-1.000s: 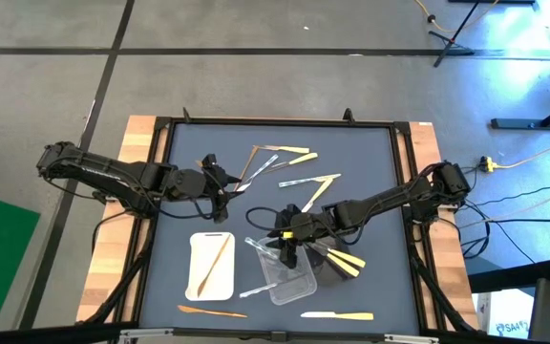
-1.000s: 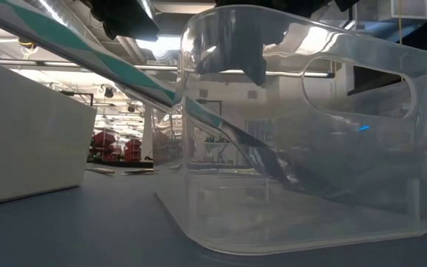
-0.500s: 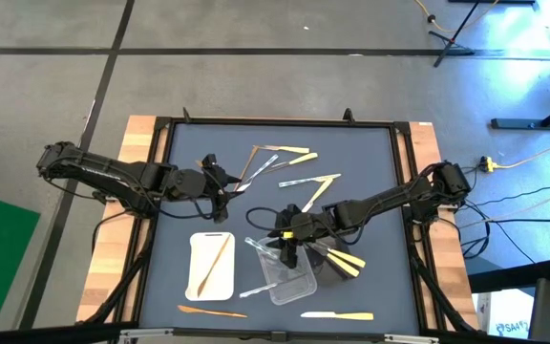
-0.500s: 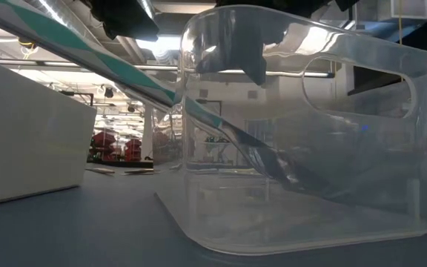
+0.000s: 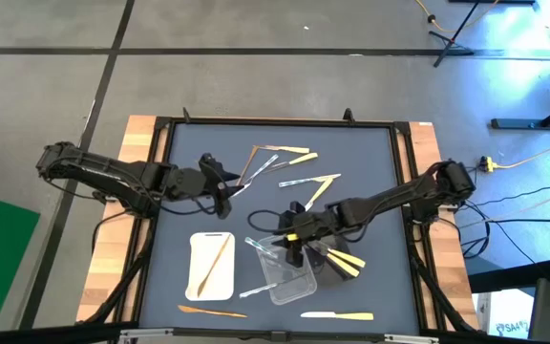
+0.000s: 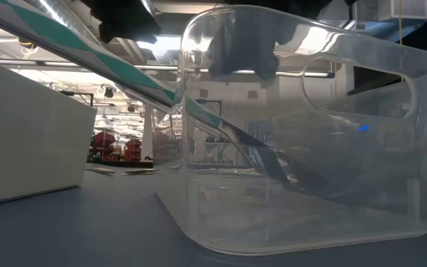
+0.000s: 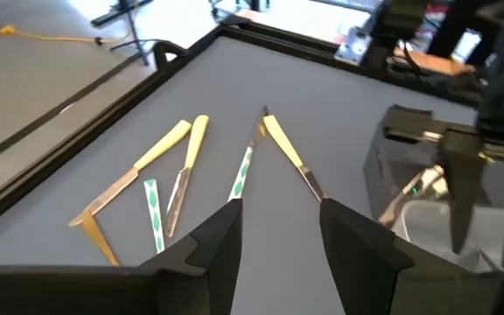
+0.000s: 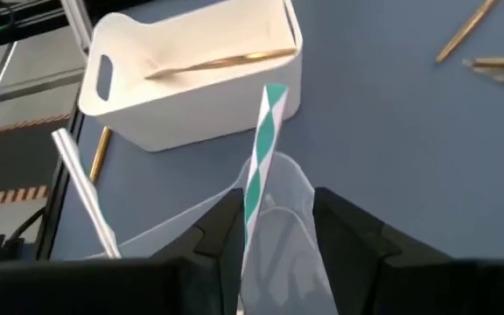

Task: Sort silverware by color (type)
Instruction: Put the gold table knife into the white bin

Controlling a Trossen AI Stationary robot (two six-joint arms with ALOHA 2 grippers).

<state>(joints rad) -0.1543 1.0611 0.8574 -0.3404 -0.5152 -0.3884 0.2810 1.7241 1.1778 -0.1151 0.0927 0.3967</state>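
The right pincer (image 5: 292,250) hangs over the clear tray (image 5: 287,277), fingers parted and empty, with a green-striped clear utensil (image 8: 261,153) propped against the tray's wall, seemingly just dropped in with its kind. The left pincer (image 5: 221,181), part open and empty, points at the loose utensils (image 7: 191,162) mid-worktop (image 5: 370,172), probably choosing the next; a wooden one (image 5: 217,262) lies in the white tray (image 5: 199,277).

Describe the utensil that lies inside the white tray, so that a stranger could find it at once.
Look at the near edge of the table for the white tray, left of the clear tray. Inside it lies one brown wooden utensil, set on a slant. It is the only utensil in that tray; the other brown ones lie on the bare mat.
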